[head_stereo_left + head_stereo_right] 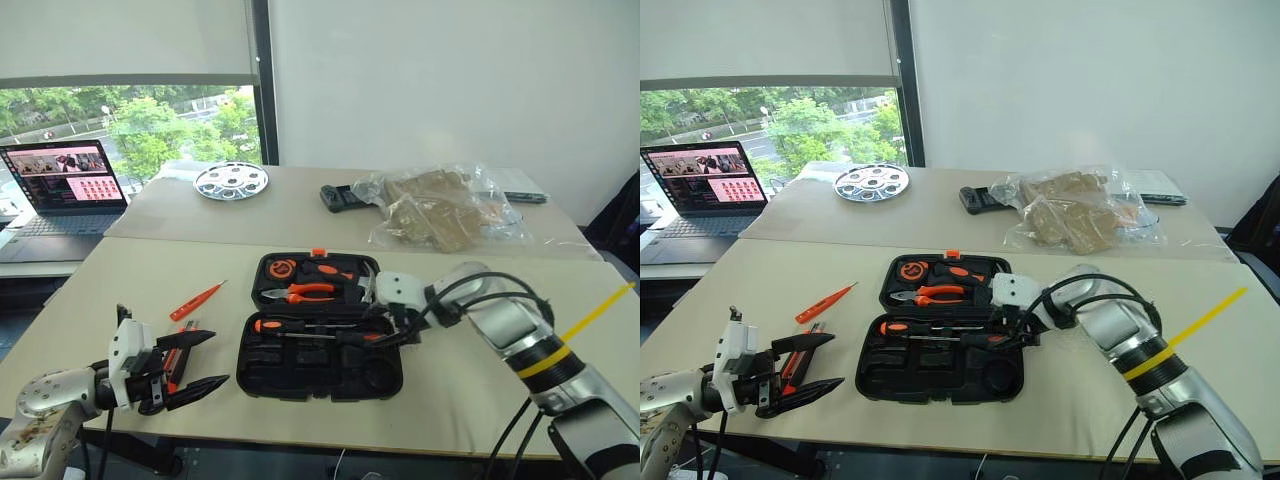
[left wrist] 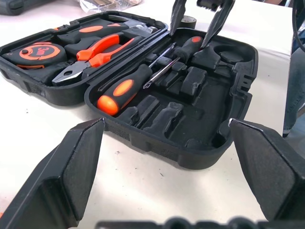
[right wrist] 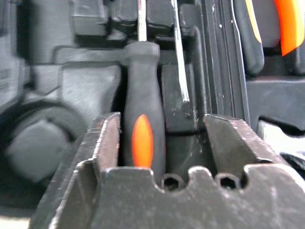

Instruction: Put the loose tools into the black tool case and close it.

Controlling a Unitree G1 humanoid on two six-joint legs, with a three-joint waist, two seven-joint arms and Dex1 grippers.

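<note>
Screwdriver (image 3: 143, 124) lies in the black tool case (image 1: 320, 375), between your right claw's (image 3: 159, 143) parted fingers, not gripped. Left claw (image 1: 195, 362) gapes empty beside case. Stiff, light tool; grab the rubbery handle mid-length.

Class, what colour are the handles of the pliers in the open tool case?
Orange pliers handles with black trim, clearest in the left wrist view.
</note>
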